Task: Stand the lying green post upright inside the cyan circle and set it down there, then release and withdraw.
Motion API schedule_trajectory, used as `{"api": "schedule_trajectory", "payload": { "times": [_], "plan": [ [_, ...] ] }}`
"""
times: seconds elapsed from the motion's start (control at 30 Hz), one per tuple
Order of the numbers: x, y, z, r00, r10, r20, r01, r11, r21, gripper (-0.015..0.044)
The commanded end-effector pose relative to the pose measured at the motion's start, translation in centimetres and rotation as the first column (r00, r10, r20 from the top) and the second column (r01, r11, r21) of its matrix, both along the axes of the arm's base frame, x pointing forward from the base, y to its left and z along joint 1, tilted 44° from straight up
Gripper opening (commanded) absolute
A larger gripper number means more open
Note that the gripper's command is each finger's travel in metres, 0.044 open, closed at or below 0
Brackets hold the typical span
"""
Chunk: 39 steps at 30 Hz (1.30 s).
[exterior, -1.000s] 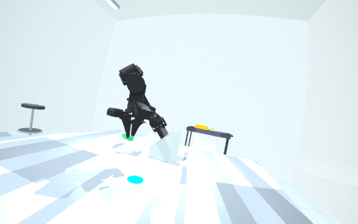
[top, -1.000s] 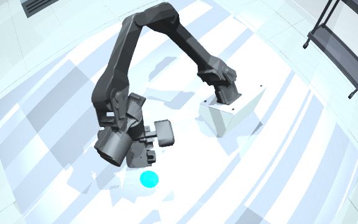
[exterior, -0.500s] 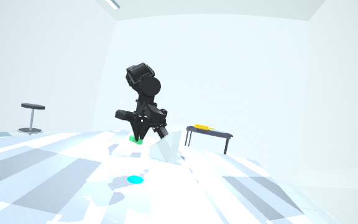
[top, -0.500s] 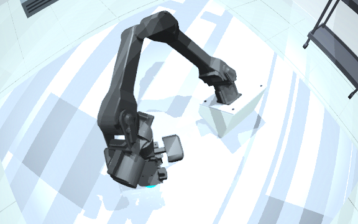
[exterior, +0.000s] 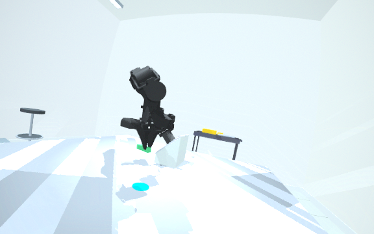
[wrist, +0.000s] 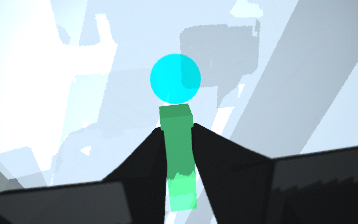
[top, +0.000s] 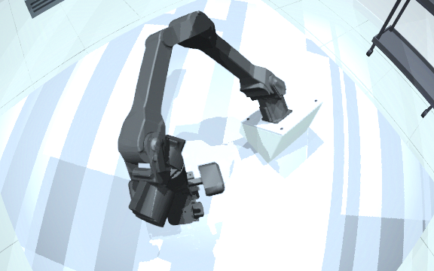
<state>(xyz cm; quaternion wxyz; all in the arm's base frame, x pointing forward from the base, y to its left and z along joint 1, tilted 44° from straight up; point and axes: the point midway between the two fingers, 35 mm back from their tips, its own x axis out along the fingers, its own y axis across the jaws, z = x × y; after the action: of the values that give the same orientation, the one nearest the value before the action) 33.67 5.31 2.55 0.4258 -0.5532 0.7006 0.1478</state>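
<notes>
The green post (exterior: pixel 139 147) (wrist: pixel 181 155) is held between the fingers of my gripper (exterior: pixel 147 148) (wrist: pixel 176 132), which is shut on it. In the exterior view the post looks roughly level, not upright, and is raised above the surface. The cyan circle (exterior: pixel 140 186) (wrist: pixel 174 75) lies flat on the surface. In the wrist view it sits just beyond the far end of the post, with nothing on it. In the top view the post and the circle are hidden behind the arm's wrist and gripper body.
The arm rises from a pale wedge-shaped base (top: pixel 275 143) (exterior: pixel 174 154), beside the gripper. A dark shelf table (exterior: pixel 226 138) with yellow items stands in the background, as does a stool (exterior: pixel 32 110). Striped light and shadow cross the surface.
</notes>
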Motion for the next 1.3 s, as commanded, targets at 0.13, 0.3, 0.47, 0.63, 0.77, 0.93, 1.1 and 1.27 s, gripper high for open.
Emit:
{"api": "schedule_trajectory", "payload": {
  "times": [0.13,0.3,0.47,0.63,0.77,0.93,1.1,1.27],
  "plan": [
    [-0.2,-0.2,-0.3,1.000,-0.013,-0.012,0.014,0.998,0.058,0.0023],
    [-0.4,-0.4,-0.6,1.000,-0.021,-0.021,0.023,0.995,0.095,0.0023],
    [-0.5,-0.6,-0.9,0.999,-0.029,-0.028,0.032,0.991,0.131,0.0023],
    [-0.7,-0.7,-1.1,0.999,-0.035,-0.034,0.040,0.985,0.167,0.0023],
    [-0.8,-0.8,-1.3,0.999,-0.038,-0.039,0.045,0.979,0.196,0.0023],
    [-0.9,-0.9,-1.5,0.998,-0.042,-0.043,0.051,0.971,0.233,0.0023],
    [-1.0,-1.0,-1.7,0.998,-0.045,-0.047,0.056,0.962,0.269,0.0023],
    [-1.0,-1.1,-1.9,0.998,-0.047,-0.049,0.060,0.951,0.305,0.0023]
  ]
}}
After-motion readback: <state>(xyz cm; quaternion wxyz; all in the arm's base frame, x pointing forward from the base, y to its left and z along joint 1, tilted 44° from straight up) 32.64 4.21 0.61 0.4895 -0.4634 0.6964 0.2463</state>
